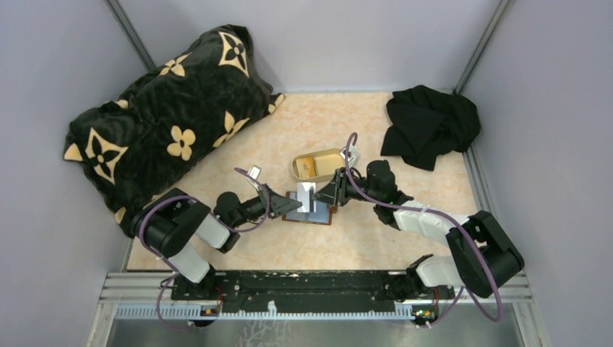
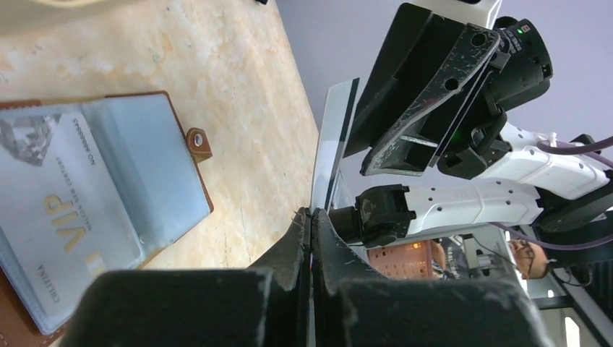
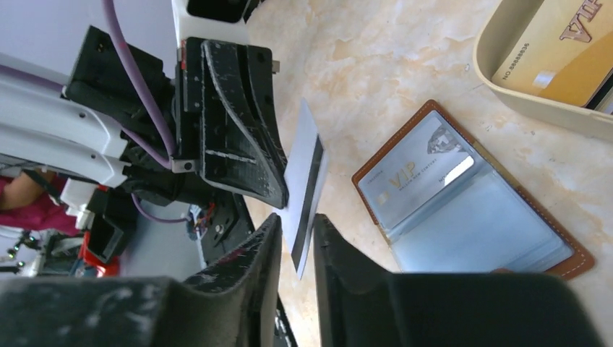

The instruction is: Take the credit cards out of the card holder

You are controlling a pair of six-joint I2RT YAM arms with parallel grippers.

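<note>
On the tabletop [image 3: 376, 72], between the arms, the card holder [image 3: 477, 231] is laid open with one VIP card [image 3: 412, 181] left in its sleeve. Near it, a white card [image 3: 303, 181] is pinched by the closed left hand [image 2: 311, 217] and straddled by the part-open right hand [image 3: 296, 220]. A handover is judged underway, calling for right closure, then left release.

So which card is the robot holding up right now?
On the table, find the open brown wallet. Over it a white card with a dark stripe is pinched aloft in the left arm's fingers; the other cards lie flat in the wallet or tray.
</note>
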